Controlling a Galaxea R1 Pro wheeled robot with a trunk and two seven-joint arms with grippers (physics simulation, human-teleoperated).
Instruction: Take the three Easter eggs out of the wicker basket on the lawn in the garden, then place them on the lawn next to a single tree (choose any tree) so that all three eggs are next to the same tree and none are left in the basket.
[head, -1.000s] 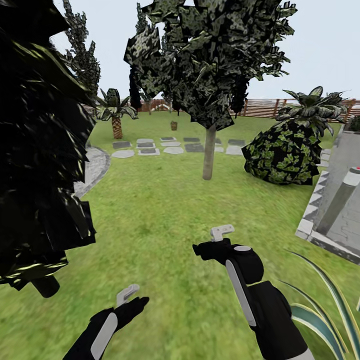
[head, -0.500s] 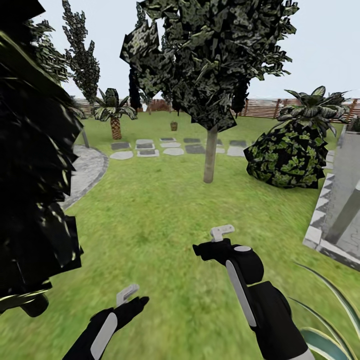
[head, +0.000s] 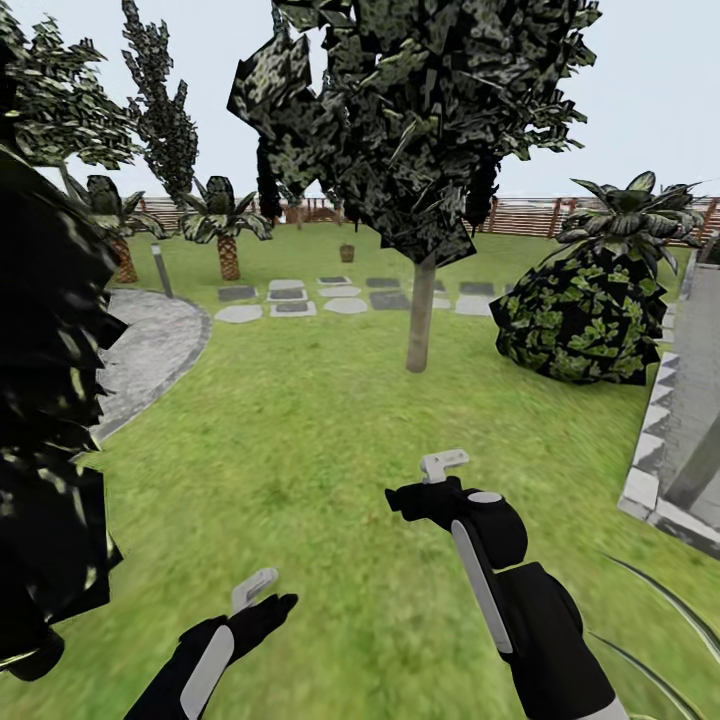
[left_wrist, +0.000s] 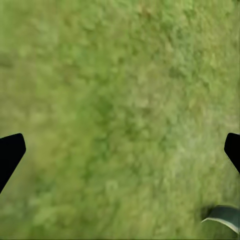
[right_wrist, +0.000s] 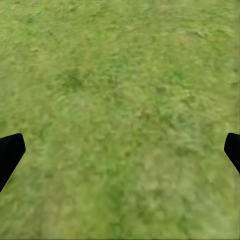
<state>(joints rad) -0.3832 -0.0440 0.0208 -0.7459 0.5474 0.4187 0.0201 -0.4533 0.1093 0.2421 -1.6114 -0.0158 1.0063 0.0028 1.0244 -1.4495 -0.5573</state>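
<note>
Left gripper (left_wrist: 120, 150) and right gripper (right_wrist: 120, 150) spread wide, empty, over lawn (head: 300, 430). Basket (head: 347, 252) far ahead past grey slabs (head: 345, 297), small, brown, contents not discernible. Tree (head: 421, 312) pale-trunked, mid-lawn, open grass between. Dark foliage (head: 45, 440) blocking left; bush (head: 580, 320), paving edge (head: 650, 470) right.

Mottled green lawn (head: 300, 420), flat and wide. Far back, small brown wicker basket (head: 347, 252) on grass. Grey stepping stones (head: 340, 297) in rows beyond pale trunk (head: 420, 312).
</note>
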